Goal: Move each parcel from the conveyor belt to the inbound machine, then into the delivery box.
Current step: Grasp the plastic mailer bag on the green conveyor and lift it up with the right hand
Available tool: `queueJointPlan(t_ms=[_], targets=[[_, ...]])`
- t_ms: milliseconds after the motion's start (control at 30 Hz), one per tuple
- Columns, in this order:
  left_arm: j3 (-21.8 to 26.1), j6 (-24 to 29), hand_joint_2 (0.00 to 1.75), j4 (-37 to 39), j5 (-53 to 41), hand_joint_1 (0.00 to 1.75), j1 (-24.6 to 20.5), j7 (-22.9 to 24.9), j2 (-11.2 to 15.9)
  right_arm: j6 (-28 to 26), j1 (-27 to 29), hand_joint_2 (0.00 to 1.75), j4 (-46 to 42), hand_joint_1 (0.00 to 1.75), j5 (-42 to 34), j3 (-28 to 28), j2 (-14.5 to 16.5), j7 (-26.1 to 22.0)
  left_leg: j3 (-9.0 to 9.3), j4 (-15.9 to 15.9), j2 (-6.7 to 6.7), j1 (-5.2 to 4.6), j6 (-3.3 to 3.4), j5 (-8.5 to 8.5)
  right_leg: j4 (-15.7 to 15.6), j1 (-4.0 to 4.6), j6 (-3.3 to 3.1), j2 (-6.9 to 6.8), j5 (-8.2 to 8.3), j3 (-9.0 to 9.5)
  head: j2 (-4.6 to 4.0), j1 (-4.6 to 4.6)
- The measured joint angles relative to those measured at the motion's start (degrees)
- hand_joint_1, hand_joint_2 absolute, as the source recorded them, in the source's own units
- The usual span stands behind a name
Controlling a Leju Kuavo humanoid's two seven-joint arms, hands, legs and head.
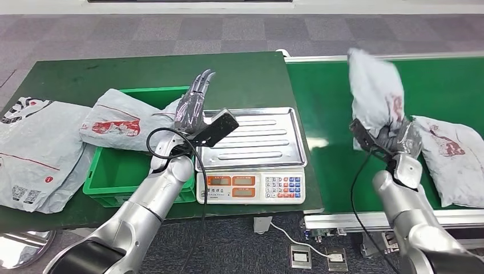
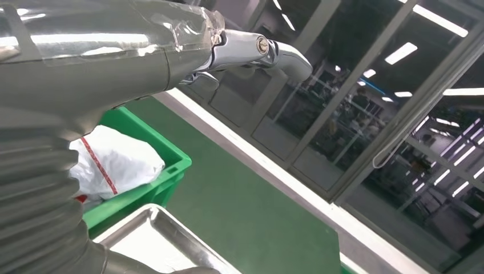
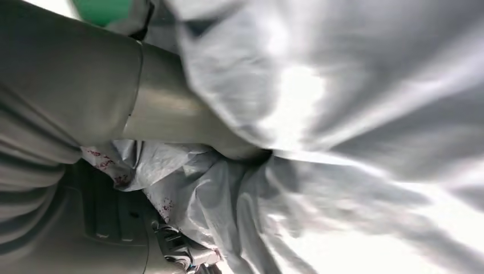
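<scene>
Head view: four grey plastic mailer parcels counted. One held parcel (image 1: 374,91), crumpled, red-printed, gripped at its lower end by the right hand (image 1: 394,140) and raised upright above the green conveyor belt (image 1: 325,108). A second parcel (image 1: 451,160) flat on the belt just beside that hand. A third parcel (image 1: 117,123) draped over the rim of the green delivery box (image 1: 105,188), just left of the left hand (image 1: 194,103). A fourth parcel (image 1: 37,151) flat on the table, further left. Left hand empty, fingers straight and pressed together, raised over the edge of the inbound machine (image 1: 251,154), a steel-trayed scale.

Left wrist view: thumb tip (image 2: 285,54) extended, nothing held; box corner with white parcel; glass partition beyond, unseen from the head.

Right wrist view: close-up of grey wrinkled film, thumb (image 3: 171,114) pressed into the folds.
</scene>
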Motion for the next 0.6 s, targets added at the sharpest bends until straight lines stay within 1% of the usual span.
queueJointPlan(t_ms=[67,100,167,267,367,600], targets=[[0.0,0.8,1.75,0.5,0.2,0.0,-0.1,-0.2,0.0,-3.9,3.7,1.75,-9.9,1.75,-1.7,-2.4,1.3,-7.0,0.0,0.0,-0.08,0.01,-0.03,-0.03,0.0,0.01,-0.01,-0.09,-0.06,0.02,0.0,0.0],[0.0,1.1,1.75,0.7,0.2,0.0,-0.1,-0.2,0.0,-4.4,5.2,1.75,-13.8,1.75,-2.2,-3.6,2.0,-9.2,0.0,0.0,-0.11,0.01,-0.04,-0.04,0.0,0.01,-0.01,-0.11,-0.09,0.01,0.0,0.0],[0.0,1.3,1.75,1.1,0.2,0.0,-0.3,-0.2,-0.1,-4.6,7.7,1.75,-20.0,1.75,-2.8,-5.6,3.1,-11.3,-0.01,0.0,-0.2,0.01,-0.04,-0.04,0.0,0.01,-0.02,-0.19,-0.14,0.02,0.0,0.01],[0.0,1.3,1.75,1.5,0.2,0.0,-0.5,-0.2,-0.2,-4.6,10.1,1.75,-26.0,1.75,-3.2,-7.5,3.9,-11.6,-0.02,0.0,-0.23,0.01,-0.04,-0.04,0.0,-0.01,-0.03,-0.22,-0.16,0.03,0.0,0.01],[0.0,1.4,1.75,1.9,0.2,0.0,-0.6,-0.2,-0.3,-4.6,11.6,1.75,-30.1,1.75,-3.4,-8.4,4.4,-11.7,-0.01,0.0,-0.16,-0.02,-0.03,-0.05,0.0,-0.04,-0.02,-0.16,-0.15,0.02,0.0,0.01],[0.0,1.4,1.75,2.3,0.2,0.0,-0.7,-0.2,-0.3,-4.6,13.1,1.75,-34.2,1.75,-3.6,-9.1,5.0,-11.7,0.01,0.0,-0.13,-0.04,-0.03,-0.04,0.0,-0.05,-0.01,-0.14,-0.14,0.01,0.0,0.0]])
